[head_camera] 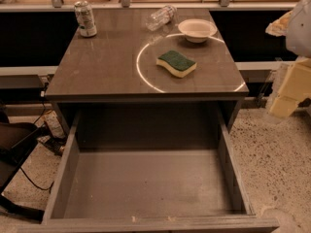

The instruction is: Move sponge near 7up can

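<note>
wavy green-topped foam sponge (pixel 176 63), metal 7up can (pixel 85 18) well apart, pincer (pixel 290 92) at right edge, opening unclear

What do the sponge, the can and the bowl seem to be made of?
The sponge: soft pale yellow foam under a rough dark green scouring layer. The can: likely thin metal, shiny with highlights. The bowl: matte white, perhaps paper or plastic; unclear. The gripper hangs beside the table, at the picture's right edge.
</note>
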`<act>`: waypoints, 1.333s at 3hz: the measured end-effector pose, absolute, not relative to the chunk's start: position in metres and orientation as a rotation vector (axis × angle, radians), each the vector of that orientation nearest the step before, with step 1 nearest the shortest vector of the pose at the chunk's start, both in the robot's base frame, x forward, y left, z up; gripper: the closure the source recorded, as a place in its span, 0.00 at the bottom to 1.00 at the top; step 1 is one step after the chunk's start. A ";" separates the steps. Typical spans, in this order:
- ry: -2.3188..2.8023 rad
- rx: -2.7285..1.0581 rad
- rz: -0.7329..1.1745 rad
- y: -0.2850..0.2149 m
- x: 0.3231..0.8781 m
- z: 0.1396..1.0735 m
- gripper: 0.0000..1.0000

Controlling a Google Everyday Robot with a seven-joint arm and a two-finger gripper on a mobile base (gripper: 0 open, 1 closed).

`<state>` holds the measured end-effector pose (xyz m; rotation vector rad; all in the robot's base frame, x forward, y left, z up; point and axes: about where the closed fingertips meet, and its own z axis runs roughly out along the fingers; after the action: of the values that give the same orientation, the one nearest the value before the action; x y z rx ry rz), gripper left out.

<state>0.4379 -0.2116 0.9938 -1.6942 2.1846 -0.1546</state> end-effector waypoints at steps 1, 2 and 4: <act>2.182 -1.686 -0.153 -0.212 0.439 0.993 0.00; 2.149 -1.562 -0.118 -0.213 0.463 0.985 0.00; 2.001 -1.140 0.173 -0.213 0.574 0.946 0.00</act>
<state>0.5740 -0.2127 0.9456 -1.1405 2.0014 0.1727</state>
